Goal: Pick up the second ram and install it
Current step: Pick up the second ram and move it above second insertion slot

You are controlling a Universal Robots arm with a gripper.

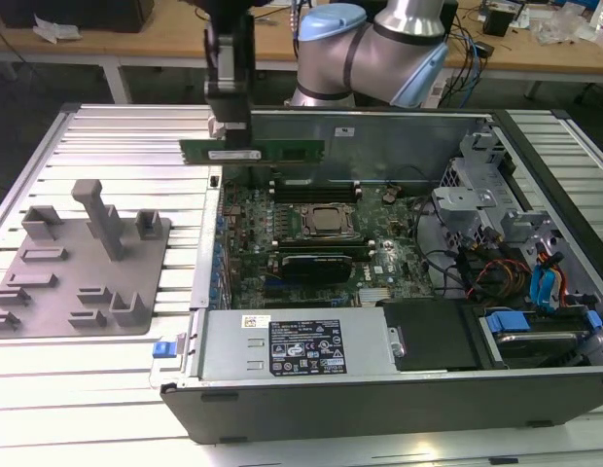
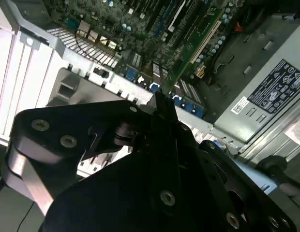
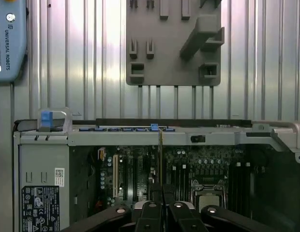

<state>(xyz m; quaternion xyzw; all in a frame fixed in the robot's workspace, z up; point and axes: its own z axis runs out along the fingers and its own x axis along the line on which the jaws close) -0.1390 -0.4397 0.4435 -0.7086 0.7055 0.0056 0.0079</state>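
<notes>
In the exterior view the second ram, a long thin green stick with a white label, hangs level in the air over the left wall of the open computer case. My gripper is shut on its upper edge from above. The first wrist view looks along the stick, so the ram appears as a thin upright line rising from between the fingertips, over the motherboard. The memory slots lie beside the processor, lower and further toward the exterior view's right than the ram.
A grey fixture plate with upright holders lies on the ribbed table at the exterior view's left. Inside the case are a power supply, drive bays with blue tabs and loose cables. The case walls stand up around the board.
</notes>
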